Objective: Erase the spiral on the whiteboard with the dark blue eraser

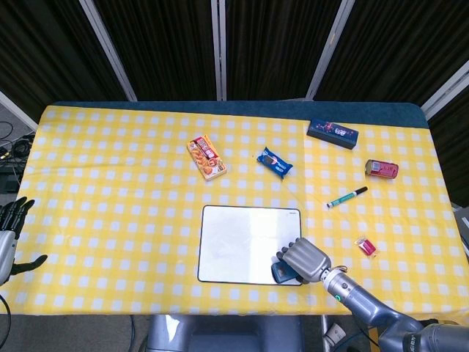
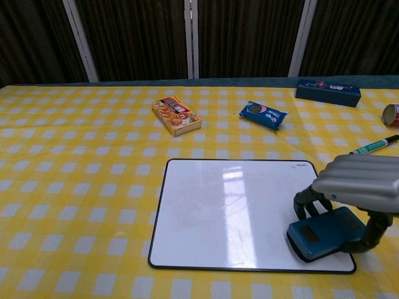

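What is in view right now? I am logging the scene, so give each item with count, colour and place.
rectangular whiteboard: 1, white, black-edged, near centre
dark blue eraser: 1, whiteboard's near right corner
orange snack box: 1, behind whiteboard
blue snack packet: 1, right of box
dark blue long box: 1, far right
red can: 1, lying, right edge
green marker pen: 1, right
small pink item: 1, right
checked tablecloth: 1, yellow-white
right hand: grips eraser
left hand: dark, off table's left edge
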Tool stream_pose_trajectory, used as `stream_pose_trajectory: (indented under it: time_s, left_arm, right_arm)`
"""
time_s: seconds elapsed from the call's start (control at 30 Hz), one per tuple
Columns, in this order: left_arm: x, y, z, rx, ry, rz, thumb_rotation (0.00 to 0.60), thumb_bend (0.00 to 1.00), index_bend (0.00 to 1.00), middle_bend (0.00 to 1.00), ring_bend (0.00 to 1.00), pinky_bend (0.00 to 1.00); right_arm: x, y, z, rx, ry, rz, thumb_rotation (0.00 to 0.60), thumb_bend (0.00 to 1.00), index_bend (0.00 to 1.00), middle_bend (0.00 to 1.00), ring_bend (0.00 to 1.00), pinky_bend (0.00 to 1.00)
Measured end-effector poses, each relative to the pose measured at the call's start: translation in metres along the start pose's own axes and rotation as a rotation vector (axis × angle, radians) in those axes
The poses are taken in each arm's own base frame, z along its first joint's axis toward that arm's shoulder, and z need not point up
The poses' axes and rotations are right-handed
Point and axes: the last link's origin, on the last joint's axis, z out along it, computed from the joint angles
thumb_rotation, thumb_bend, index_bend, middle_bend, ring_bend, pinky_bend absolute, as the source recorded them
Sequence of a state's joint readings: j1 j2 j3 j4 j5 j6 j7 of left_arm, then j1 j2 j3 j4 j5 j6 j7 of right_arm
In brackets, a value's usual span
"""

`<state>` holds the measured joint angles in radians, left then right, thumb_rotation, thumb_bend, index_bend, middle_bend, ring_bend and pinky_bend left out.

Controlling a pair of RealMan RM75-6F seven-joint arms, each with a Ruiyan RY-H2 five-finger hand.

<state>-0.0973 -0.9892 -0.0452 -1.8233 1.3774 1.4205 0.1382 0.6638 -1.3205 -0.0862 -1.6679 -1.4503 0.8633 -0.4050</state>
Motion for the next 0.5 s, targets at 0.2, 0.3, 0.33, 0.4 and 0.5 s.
stream_pose_trajectory:
  time_s: [0.2, 0.3, 0.33, 0.4, 0.5]
  left_arm:
    - [0.001, 0.000, -0.001, -0.001, 0.005, -0.004, 0.600, 0.00, 0.00, 0.00, 0.00, 0.00]
    - [0.002, 0.000, -0.001, -0.001, 0.008, -0.006, 0.600, 0.00, 0.00, 0.00, 0.00, 0.00]
    - [0.003, 0.000, -0.001, -0.002, 0.009, -0.007, 0.600, 0.00, 0.00, 0.00, 0.00, 0.00]
    - [0.003, 0.000, -0.002, -0.003, 0.011, -0.008, 0.600, 0.00, 0.00, 0.00, 0.00, 0.00]
    - [0.004, 0.001, -0.002, -0.004, 0.013, -0.009, 0.600, 0.00, 0.00, 0.00, 0.00, 0.00]
  right_arm:
    - [0.022, 0.023, 0.001, -0.068, 0.082, 0.003, 0.600, 0.31, 0.49, 0.55, 0.47, 0.49]
    - [0.028, 0.040, 0.000, -0.117, 0.109, -0.019, 0.600, 0.31, 0.49, 0.55, 0.47, 0.49]
    - [0.029, 0.045, 0.000, -0.135, 0.113, -0.021, 0.600, 0.30, 0.49, 0.55, 0.47, 0.49]
    - [0.029, 0.061, 0.000, -0.184, 0.116, -0.019, 0.600, 0.30, 0.49, 0.55, 0.47, 0.49]
    - [0.025, 0.083, -0.002, -0.254, 0.111, -0.020, 0.600, 0.30, 0.49, 0.55, 0.47, 0.49]
